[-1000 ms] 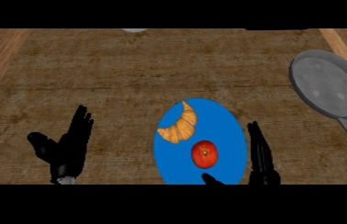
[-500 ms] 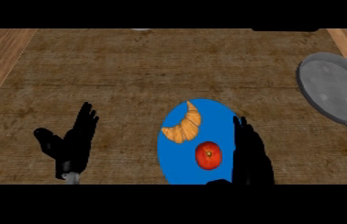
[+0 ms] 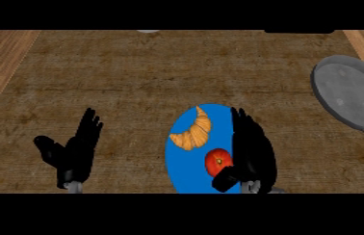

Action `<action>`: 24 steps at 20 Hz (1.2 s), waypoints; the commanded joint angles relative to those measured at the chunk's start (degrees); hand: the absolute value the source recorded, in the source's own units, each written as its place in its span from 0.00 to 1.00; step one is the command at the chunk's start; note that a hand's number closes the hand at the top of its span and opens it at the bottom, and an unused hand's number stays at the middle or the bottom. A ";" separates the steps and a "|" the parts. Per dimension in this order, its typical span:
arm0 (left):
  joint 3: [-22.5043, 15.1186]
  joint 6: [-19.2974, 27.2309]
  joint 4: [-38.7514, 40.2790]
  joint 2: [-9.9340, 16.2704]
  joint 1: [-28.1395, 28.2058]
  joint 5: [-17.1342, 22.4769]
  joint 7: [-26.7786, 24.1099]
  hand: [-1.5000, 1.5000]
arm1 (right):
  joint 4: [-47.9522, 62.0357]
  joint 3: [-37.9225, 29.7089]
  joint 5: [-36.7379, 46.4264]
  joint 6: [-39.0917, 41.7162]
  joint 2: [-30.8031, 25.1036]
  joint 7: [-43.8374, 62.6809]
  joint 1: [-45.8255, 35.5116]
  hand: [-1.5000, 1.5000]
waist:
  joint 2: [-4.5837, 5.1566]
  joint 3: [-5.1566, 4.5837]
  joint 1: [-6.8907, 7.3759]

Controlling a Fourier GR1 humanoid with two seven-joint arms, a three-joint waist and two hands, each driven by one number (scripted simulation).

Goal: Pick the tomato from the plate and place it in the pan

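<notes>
Red tomato (image 3: 218, 162) may roll off the plate (image 3: 181, 169) if the right hand (image 3: 250, 152), fingers straight, nudges it.

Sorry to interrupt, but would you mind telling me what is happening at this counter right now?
The robot's right hand is at the red tomato on the blue plate, fingers straight and thumb beside it, not yet gripping. An orange croissant lies on the same plate. The grey pan waits at the far right. The left hand rests open at the lower left.
</notes>
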 commanded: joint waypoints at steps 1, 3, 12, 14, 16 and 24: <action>-1.36 0.91 -0.36 -0.91 1.91 -0.50 1.83 0.50 | 2.02 -0.89 -5.35 9.63 0.50 6.73 1.60 0.00 | 0.06 -0.21 -0.51; -0.59 -0.65 2.10 -1.09 2.84 -0.23 -0.78 0.50 | -0.50 0.11 -6.36 11.47 0.50 9.86 0.54 0.00 | -0.01 -0.26 -0.79; 2.09 -1.76 5.62 -1.36 -0.24 -0.77 -1.04 0.50 | 3.47 3.20 -4.39 1.41 0.49 6.67 -0.05 0.00 | 0.06 -0.20 -0.80; 1.30 -2.04 3.69 -2.15 0.17 -0.15 1.22 0.50 | 2.90 2.66 -3.01 0.35 0.49 5.05 0.40 0.00 | 0.03 -0.19 -0.82; 1.89 -0.68 1.96 -1.24 -0.57 -1.29 2.68 0.50 | 3.06 -0.76 -2.44 2.31 -0.97 1.99 1.47 0.00 | 0.02 -0.18 -0.94; 3.47 -2.69 6.93 -2.66 -3.56 -1.30 0.93 0.50 | 10.00 -0.04 -2.22 -2.57 0.50 1.53 -0.81 0.00 | 0.14 -0.20 -0.93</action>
